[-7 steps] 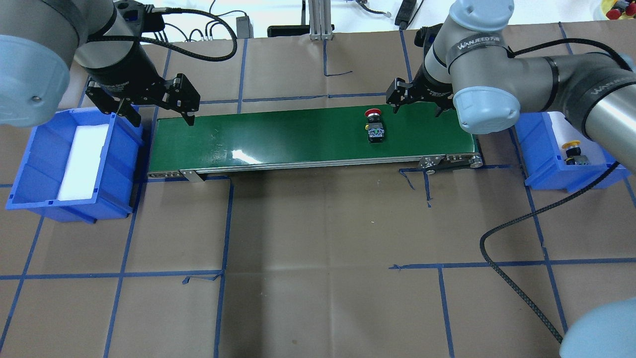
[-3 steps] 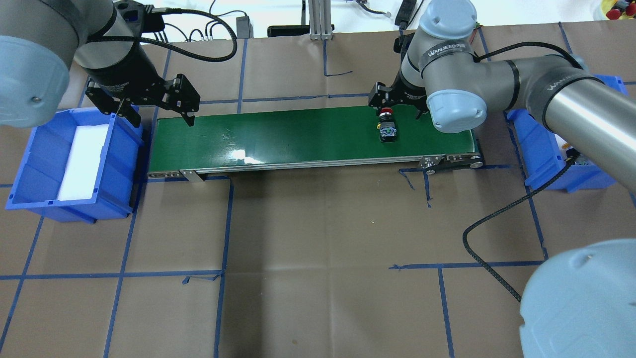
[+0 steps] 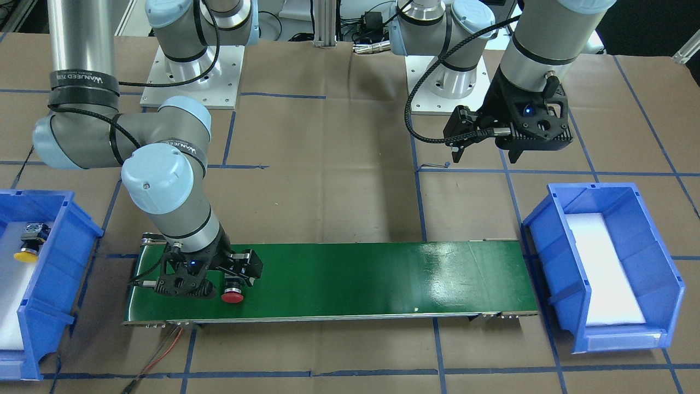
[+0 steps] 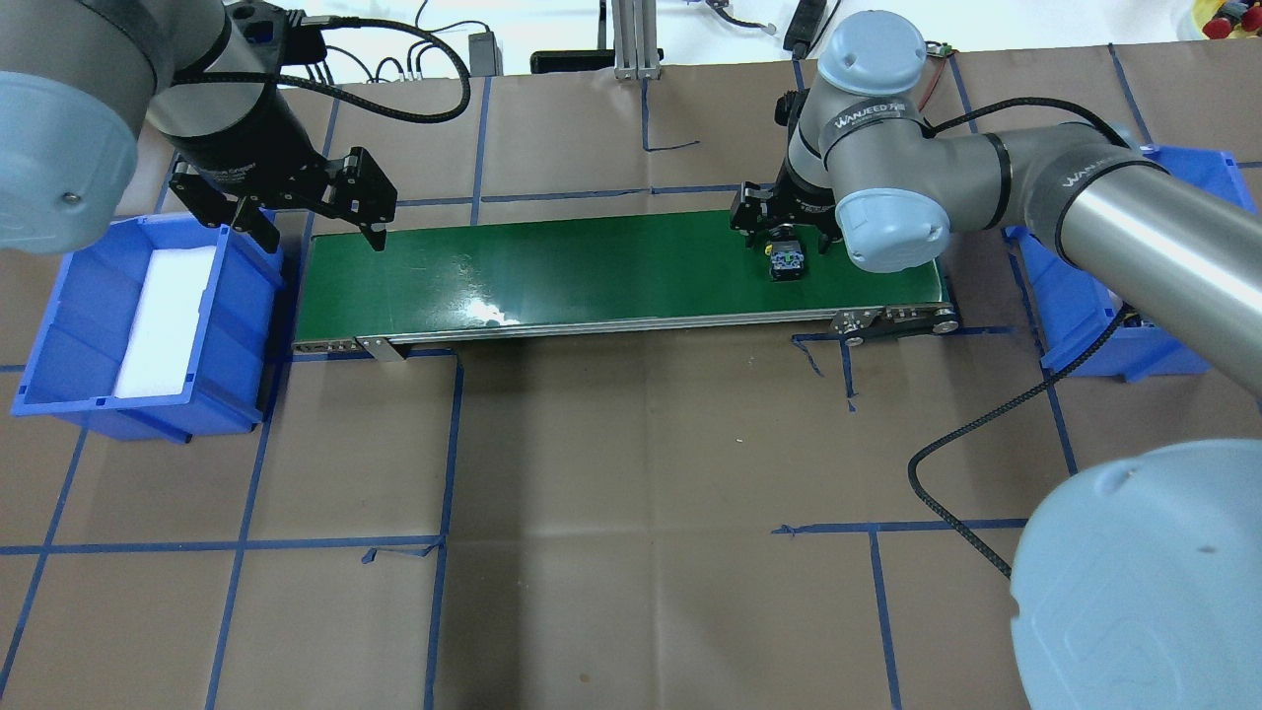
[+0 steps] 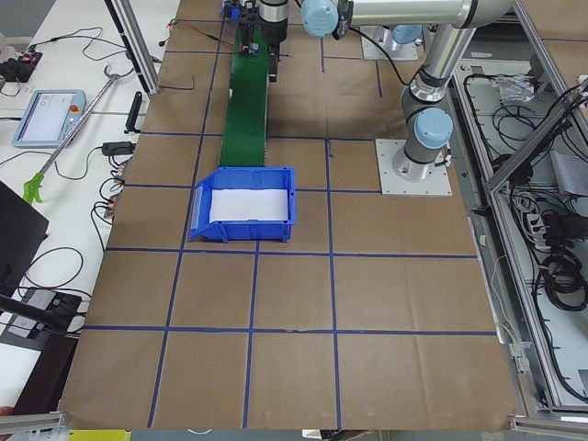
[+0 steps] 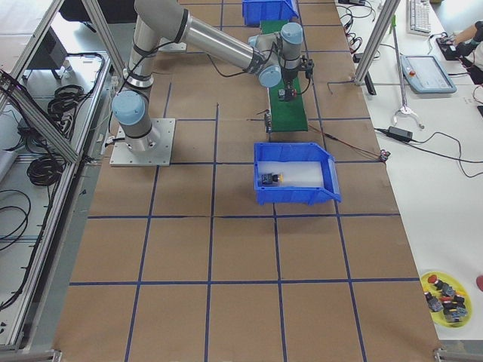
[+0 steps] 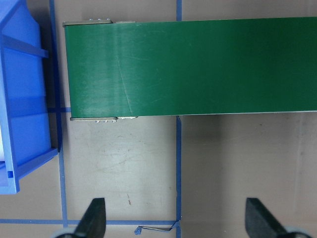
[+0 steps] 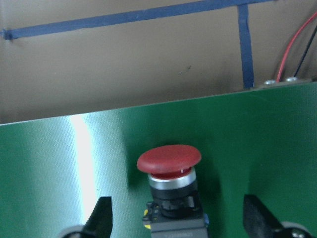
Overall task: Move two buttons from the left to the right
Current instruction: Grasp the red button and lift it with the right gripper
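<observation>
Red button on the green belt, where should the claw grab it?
Grab the red button by its black body, just behind the cap, coming straight down. It lies on its side on the belt, and the body's flatter sides sit between the right gripper's open fingers.

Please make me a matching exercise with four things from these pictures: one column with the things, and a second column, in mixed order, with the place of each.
Things:
1 red button
2 yellow button
3 left tool
4 white pad

Places:
A in the right blue bin
B in the left blue bin
C on the green belt, between the fingers of the open right tool
D open, above the brown paper beside the belt's end

Pairs: 1-C; 2-A; 3-D; 4-B
</observation>
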`<state>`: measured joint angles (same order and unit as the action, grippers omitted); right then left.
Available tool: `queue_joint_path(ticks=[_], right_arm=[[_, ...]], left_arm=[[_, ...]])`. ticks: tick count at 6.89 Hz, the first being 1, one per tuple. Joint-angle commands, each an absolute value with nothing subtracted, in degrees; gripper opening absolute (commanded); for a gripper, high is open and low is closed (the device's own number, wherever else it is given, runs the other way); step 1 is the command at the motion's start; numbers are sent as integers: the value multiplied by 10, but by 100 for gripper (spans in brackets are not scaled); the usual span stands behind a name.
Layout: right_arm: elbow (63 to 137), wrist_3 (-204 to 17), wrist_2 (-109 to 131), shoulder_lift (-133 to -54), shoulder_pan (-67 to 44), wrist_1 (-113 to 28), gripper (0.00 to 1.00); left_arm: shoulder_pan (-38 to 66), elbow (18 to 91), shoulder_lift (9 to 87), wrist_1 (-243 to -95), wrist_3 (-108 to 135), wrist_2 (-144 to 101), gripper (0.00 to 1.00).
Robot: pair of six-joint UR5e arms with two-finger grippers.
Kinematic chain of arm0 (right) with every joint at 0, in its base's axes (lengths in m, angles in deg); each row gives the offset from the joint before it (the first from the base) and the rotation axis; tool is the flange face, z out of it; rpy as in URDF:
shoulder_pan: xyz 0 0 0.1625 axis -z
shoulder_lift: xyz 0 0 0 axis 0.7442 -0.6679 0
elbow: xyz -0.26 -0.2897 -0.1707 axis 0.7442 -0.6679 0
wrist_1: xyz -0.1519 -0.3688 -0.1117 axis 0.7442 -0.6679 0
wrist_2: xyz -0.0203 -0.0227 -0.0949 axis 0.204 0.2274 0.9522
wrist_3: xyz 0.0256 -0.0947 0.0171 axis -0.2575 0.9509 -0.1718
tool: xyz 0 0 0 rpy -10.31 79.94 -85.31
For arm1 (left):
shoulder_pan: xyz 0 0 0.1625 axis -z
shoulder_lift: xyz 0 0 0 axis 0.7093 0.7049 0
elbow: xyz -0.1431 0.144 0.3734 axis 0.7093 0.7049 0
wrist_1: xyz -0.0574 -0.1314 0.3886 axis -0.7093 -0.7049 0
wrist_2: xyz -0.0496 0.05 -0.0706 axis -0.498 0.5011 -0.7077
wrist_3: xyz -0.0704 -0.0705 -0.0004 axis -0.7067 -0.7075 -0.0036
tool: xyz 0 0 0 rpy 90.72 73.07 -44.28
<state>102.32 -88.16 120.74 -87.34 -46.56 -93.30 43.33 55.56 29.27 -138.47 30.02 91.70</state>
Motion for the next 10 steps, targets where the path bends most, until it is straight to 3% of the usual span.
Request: queue_joint_path(ticks=[1, 2, 3, 5, 7, 10], right_arm=[[1017, -878, 1208, -872, -464, -881, 26], [1014, -874, 1207, -875, -462, -864, 9], [1008, -872, 1208, -879, -460, -862, 6], [971, -849, 1208, -910, -430, -791, 4], [913, -700, 1210, -977, -309, -640, 4], [886, -498, 1228, -1002, -166, -630, 4]], left_arm=[[433, 556, 292, -1385, 301, 917, 100], [433, 555, 292, -1384, 300, 917, 100], [433, 555, 292, -1385, 300, 917, 100], [433, 555, 292, -1385, 300, 917, 100], [433, 555, 292, -1385, 300, 917, 100], [433, 555, 292, -1385, 299, 917, 100]])
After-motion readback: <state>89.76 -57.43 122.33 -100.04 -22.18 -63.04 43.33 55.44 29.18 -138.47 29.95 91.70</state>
